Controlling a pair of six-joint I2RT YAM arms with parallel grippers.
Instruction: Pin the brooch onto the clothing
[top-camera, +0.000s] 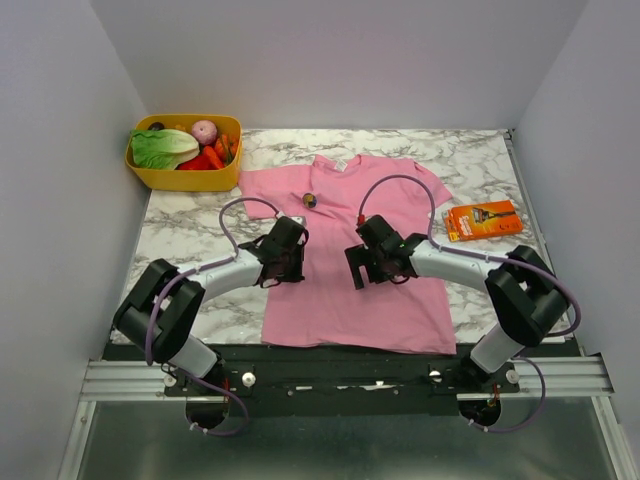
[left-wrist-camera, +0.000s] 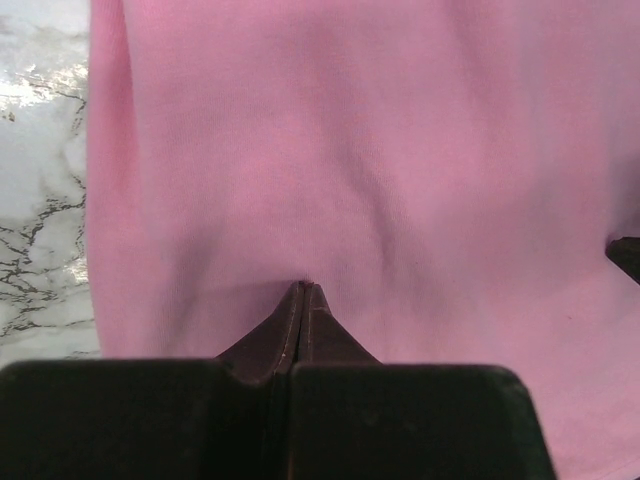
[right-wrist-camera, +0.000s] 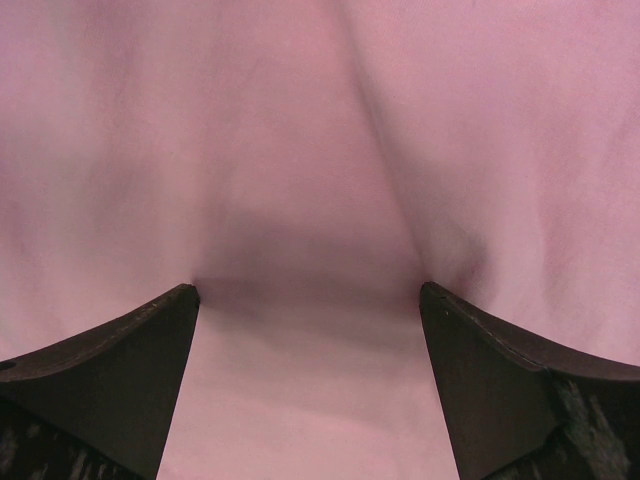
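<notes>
The clothing (top-camera: 345, 280), a pink T-shirt, lies flat on the marble table (top-camera: 190, 225) with its neck at the far side. The brooch (top-camera: 309, 199), a tiny dark-gold disc, sits on the shirt's chest just left of the collar, beyond both grippers. My left gripper (top-camera: 284, 276) is shut, its tips (left-wrist-camera: 303, 285) resting on the cloth (left-wrist-camera: 400, 150) near the shirt's left edge; whether fabric is caught between them I cannot tell. My right gripper (top-camera: 368, 278) stands open at mid-shirt, both fingertips (right-wrist-camera: 185, 295) denting the cloth (right-wrist-camera: 310, 150). The brooch is out of both wrist views.
A yellow bin (top-camera: 183, 181) with lettuce and other vegetables stands at the far left corner. An orange razor pack (top-camera: 483, 220) lies to the right of the shirt. White walls close in the table on three sides. Marble (left-wrist-camera: 40, 200) shows left of the shirt's edge.
</notes>
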